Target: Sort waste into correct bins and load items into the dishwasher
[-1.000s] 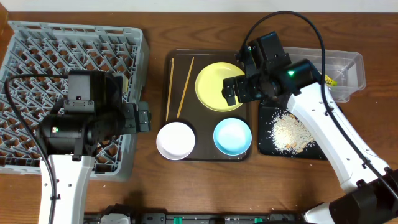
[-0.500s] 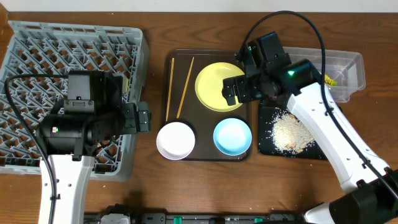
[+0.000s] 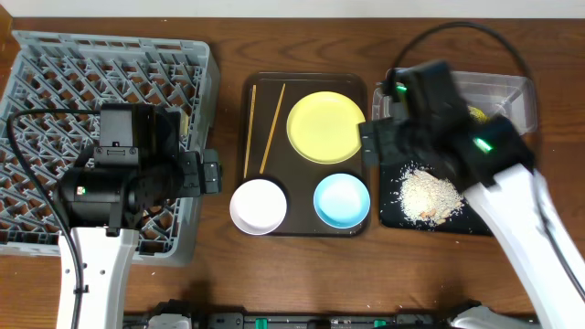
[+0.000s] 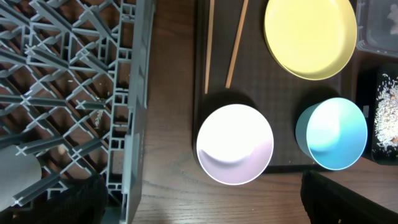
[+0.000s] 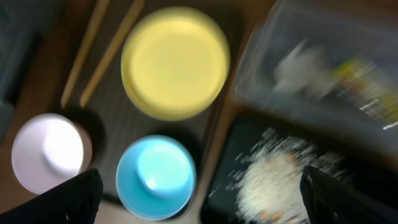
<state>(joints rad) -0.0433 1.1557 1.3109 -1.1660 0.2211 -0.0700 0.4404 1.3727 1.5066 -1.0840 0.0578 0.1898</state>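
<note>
The pale yellow plate (image 3: 324, 128), light blue bowl (image 3: 342, 201), white-pinkish bowl (image 3: 258, 206) and two chopsticks (image 3: 262, 128) lie on the dark brown tray (image 3: 306, 230). The grey dish rack (image 3: 55, 73) is at the left. Rice scraps (image 3: 428, 195) lie in the black tray (image 3: 393, 215). The clear tub (image 3: 512, 91) holds the wrapper (image 3: 475, 112) and a blurred white tissue (image 5: 292, 65). My left gripper (image 4: 202, 202) is open and empty, above the table between the rack and the white-pinkish bowl (image 4: 235, 144). My right gripper (image 5: 205, 199) is open and empty, above the blue bowl (image 5: 155, 177) and the rice (image 5: 273, 180).
A pale rounded thing (image 4: 15, 177) sits in the rack under my left arm; I cannot tell whether it is the cup. The right wrist view is motion-blurred. Bare wood table (image 3: 274, 274) runs along the front.
My right arm has swung right, off the yellow plate and over the black tray and tub. The plate now shows whole. The left arm has not moved.
</note>
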